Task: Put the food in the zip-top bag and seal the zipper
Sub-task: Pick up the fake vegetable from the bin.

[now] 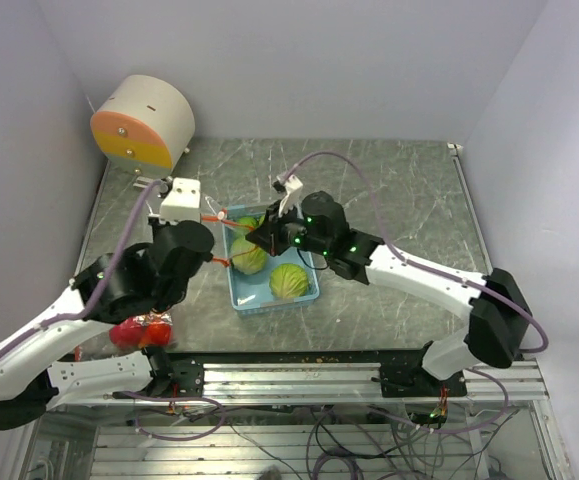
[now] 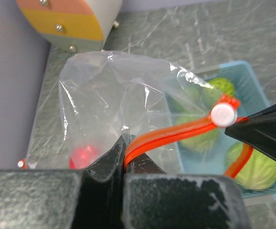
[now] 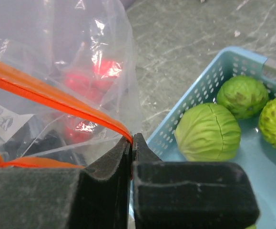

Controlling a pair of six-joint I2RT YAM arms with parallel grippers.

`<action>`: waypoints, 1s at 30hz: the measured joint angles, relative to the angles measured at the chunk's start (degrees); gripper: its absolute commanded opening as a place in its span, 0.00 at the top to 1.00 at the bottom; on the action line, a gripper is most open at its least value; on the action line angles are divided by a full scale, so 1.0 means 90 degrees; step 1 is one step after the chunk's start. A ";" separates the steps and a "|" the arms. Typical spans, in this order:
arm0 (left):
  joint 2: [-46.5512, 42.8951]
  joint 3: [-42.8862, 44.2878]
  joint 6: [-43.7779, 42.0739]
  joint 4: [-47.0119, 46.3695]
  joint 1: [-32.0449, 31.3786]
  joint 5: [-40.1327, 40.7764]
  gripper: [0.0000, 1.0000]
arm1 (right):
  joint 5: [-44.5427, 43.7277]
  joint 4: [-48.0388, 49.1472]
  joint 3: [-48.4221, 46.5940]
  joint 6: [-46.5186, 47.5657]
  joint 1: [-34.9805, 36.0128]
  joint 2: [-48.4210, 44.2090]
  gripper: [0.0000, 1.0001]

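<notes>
In the left wrist view the clear zip-top bag [image 2: 114,95] hangs open, and red food [image 2: 83,155] shows through it. My left gripper [image 2: 124,150] is shut on the orange zipper [image 2: 176,133], which runs right to a white slider [image 2: 223,114]. My right gripper [image 3: 131,138] is shut on the zipper [image 3: 47,95] as well, beside the bag [image 3: 56,43] with red food [image 3: 90,81] in it. Four green vegetables [image 3: 207,131] lie in the blue basket [image 3: 195,95]. From above, my left gripper is left of the basket and my right one is over it.
A round white and orange-yellow drum [image 1: 144,122] stands at the back left of the table. Purple cables [image 1: 339,160] loop over the right arm. The table's metal front rail [image 1: 299,375] runs along the near edge.
</notes>
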State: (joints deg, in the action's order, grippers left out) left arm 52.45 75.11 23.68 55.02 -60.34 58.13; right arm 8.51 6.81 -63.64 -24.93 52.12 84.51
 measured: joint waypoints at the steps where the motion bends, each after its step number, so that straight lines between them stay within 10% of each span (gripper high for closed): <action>1: 0.0032 -0.0085 0.0063 0.0068 0.0007 0.0063 0.93 | 0.0024 0.0046 0.0027 -0.0002 0.0010 0.0100 1.00; 12: 0.1192 -0.1292 0.1309 0.0551 0.0022 0.0576 0.93 | -0.0255 -0.0083 0.0811 0.0158 0.0002 -0.0063 0.15; 21: 0.0920 -0.1566 0.1732 0.0678 0.0066 0.0741 0.93 | -0.0775 -0.0381 0.1078 0.0435 0.0000 -0.1664 0.09; 30: 0.0342 -0.1566 0.1780 0.0770 0.0075 0.0845 0.93 | -0.1501 -0.1217 0.0075 0.0389 -0.0010 0.0328 0.00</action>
State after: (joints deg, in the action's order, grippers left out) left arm 55.53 61.01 39.70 61.95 -59.66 65.73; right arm -4.99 -4.14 -62.96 -21.43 52.03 87.46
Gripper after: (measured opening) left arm 0.075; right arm 0.990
